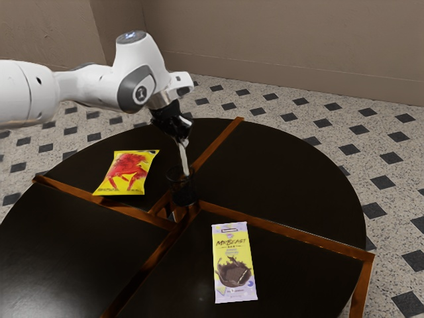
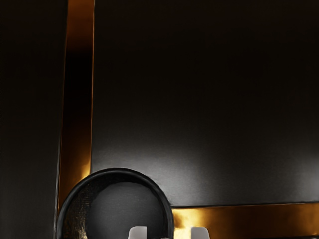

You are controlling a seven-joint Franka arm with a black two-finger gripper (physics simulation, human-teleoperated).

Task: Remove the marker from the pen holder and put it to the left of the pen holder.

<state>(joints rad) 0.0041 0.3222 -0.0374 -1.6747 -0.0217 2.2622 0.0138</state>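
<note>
In the exterior view, my gripper (image 1: pixel 181 136) is above the dark pen holder (image 1: pixel 183 189), at the top of the white marker (image 1: pixel 184 159). The marker leans slightly, its lower part inside the holder's rim. Two grey fingertips of my gripper (image 2: pixel 169 233) stand apart at the wrist view's lower edge, so it is open. A small bit of something pale shows between them, touching neither. Beside them is the round mouth of the pen holder (image 2: pixel 115 172). The marker's lower end is hidden by the holder.
The round dark table (image 1: pixel 291 179) has raised wooden strips (image 1: pixel 285 229) crossing near the pen holder. A yellow packet with a red picture (image 1: pixel 128 173) lies toward the exterior view's left. A chocolate bar (image 1: pixel 233 262) lies nearer that camera.
</note>
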